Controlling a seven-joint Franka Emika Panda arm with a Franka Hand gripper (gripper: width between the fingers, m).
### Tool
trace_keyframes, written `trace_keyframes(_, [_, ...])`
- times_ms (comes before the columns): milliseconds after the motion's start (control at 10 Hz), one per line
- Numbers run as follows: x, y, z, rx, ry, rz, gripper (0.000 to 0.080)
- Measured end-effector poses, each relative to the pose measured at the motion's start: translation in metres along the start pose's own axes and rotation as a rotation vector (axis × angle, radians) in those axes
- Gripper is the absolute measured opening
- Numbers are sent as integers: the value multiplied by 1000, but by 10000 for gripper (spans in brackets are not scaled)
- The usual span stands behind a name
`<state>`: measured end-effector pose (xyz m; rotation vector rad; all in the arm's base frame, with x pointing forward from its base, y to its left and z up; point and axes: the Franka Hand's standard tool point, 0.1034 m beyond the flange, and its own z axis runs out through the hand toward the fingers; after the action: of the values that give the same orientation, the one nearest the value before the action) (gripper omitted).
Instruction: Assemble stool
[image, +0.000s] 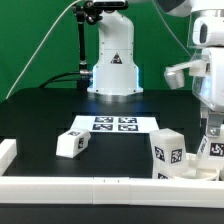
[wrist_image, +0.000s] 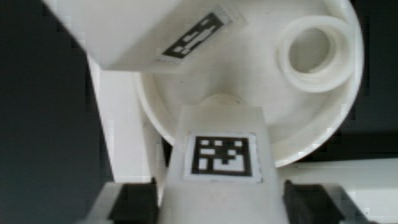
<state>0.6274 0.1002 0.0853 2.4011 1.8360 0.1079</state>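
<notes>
In the wrist view the round white seat (wrist_image: 285, 95) lies under my gripper (wrist_image: 231, 203), with a screw hole (wrist_image: 317, 47) showing in it. A white leg (wrist_image: 221, 150) with a black-and-white tag stands upright on the seat. Dark pads (wrist_image: 137, 200) press its two sides, so the gripper is shut on it. In the exterior view the gripper (image: 208, 135) hangs at the right edge over that tagged leg (image: 215, 150). A second leg (image: 167, 152) stands just to the exterior view's left of it, and its tagged face (wrist_image: 192, 35) reaches the seat's rim. A third leg (image: 72, 143) lies on the table.
The marker board (image: 113, 124) lies mid-table in front of the robot base (image: 112, 70). A long white rail (image: 100, 185) runs along the front edge, and a shorter rail (image: 7, 150) stands at the exterior view's left.
</notes>
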Motion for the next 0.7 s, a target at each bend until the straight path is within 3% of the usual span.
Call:
trace_keyframes(300, [-6, -4, 0, -44, 77, 288, 340])
trace_keyframes(700, [0, -5, 1, -42, 145, 678, 340])
